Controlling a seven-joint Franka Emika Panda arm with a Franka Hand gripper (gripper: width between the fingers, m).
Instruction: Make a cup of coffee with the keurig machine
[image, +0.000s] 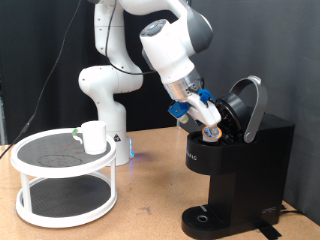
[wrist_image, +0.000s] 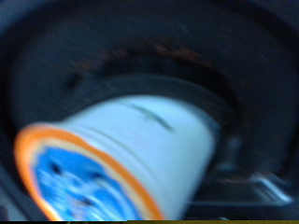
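The black keurig machine (image: 245, 165) stands at the exterior view's right with its hinged lid (image: 252, 103) raised open. My gripper (image: 207, 117), with blue fingers, is shut on a small white coffee pod (image: 212, 129) and holds it tilted at the machine's open top. In the wrist view the pod (wrist_image: 140, 149) fills the picture: white body, orange rim, blue foil top, lying aslant over the dark round pod chamber (wrist_image: 149, 61). The white cup (image: 95, 137) stands upright on the rack at the exterior view's left, far from the gripper.
A white two-tier round rack (image: 62, 213) with dark mesh shelves stands on the wooden table (image: 150, 215) at the left. The robot's base (image: 105, 110) stands behind it. The machine's round drip base (image: 205, 217) holds nothing.
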